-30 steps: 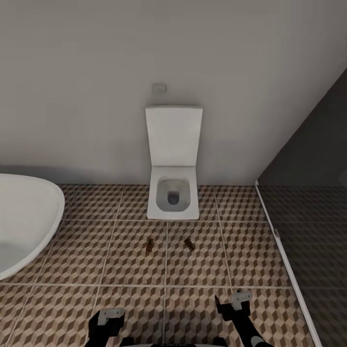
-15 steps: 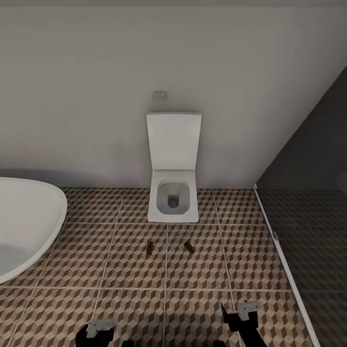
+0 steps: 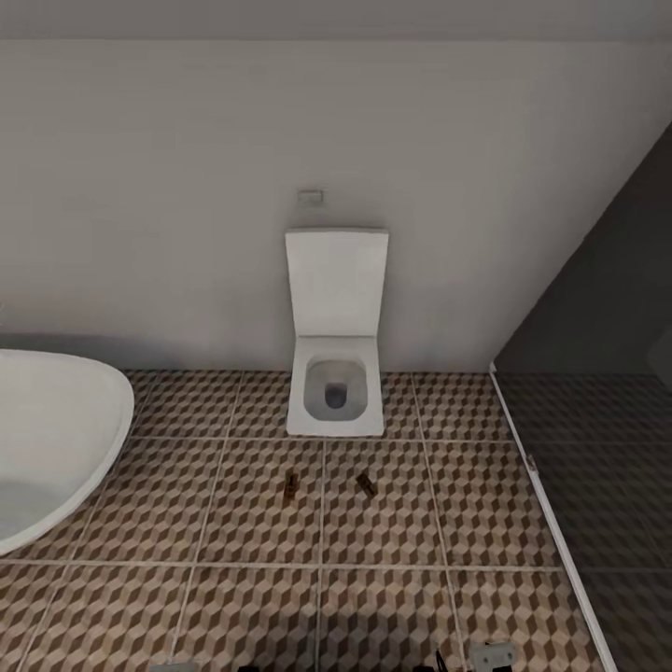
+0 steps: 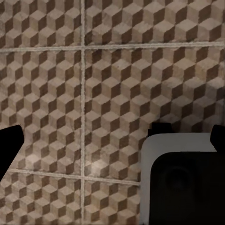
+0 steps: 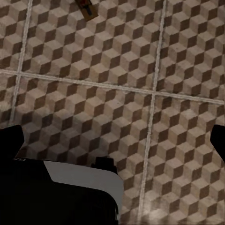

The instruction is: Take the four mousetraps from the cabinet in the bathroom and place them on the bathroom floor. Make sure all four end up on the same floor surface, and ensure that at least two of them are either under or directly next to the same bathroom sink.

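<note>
Two mousetraps lie flat on the bathroom floor point(image 3: 243, 523) in front of the toilet, one on the left point(image 3: 291, 486) and one on the right point(image 3: 366, 483), about a hand's width apart. One of them, a small brown board with a red spot point(image 5: 87, 7), appears far ahead of my right gripper point(image 5: 112, 140). That gripper is open with nothing between its dark fingertips point(image 5: 10, 140). My left gripper point(image 4: 112, 143) is open too and hangs over bare patterned tiles. The cabinet and the bathroom sink are out of view.
A white square toilet point(image 3: 335, 397) stands against the grey wall, lid up. A big white oval bathtub point(image 3: 47, 439) fills the left side. A dark glass shower partition point(image 3: 597, 448) with a pale floor rail bounds the right. My own white-and-dark base point(image 4: 183, 187) sits below the grippers.
The whole view has pulled back and tilted up, so the toilet looks slightly smaller. Both arms have sunk to the picture's lower edge. The two mousetraps have stayed where they lay.
</note>
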Motion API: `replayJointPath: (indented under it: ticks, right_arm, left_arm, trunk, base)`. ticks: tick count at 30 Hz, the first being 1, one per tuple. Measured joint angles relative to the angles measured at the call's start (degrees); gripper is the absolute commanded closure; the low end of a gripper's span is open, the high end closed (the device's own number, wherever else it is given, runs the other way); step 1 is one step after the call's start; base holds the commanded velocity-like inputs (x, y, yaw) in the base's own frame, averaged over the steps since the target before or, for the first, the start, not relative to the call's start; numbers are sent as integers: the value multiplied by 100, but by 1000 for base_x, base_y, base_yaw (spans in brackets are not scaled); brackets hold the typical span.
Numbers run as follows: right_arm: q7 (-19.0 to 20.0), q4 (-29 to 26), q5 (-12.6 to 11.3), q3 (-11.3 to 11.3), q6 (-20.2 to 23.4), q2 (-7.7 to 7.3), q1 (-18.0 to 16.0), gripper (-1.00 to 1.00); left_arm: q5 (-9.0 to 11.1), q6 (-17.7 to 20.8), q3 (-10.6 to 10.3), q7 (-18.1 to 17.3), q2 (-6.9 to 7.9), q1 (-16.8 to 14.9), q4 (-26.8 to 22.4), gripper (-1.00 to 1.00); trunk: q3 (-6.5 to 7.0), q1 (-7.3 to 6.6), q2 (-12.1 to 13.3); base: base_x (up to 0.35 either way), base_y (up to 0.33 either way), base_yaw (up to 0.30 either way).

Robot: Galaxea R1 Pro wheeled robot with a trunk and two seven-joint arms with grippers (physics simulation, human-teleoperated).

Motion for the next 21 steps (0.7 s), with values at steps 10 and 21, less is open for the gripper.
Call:
replayJointPath:
  ticks: [10, 21]
  right_arm:
    - [4, 5, -522, -3, 31, 7, 342, -100]
    - [25, 6, -1159, 8, 44, 22, 528, -100]
  left_arm:
    - [-2, 35, -2, 7, -42, 273, 1, -100]
    - [-3, 51, -1, 15, -192, 314, 9, -100]
  trunk:
    - [274, -220, 402]
    - [466, -330, 605]
  base:
    - [0, 0, 0]
    - [0, 0, 0]
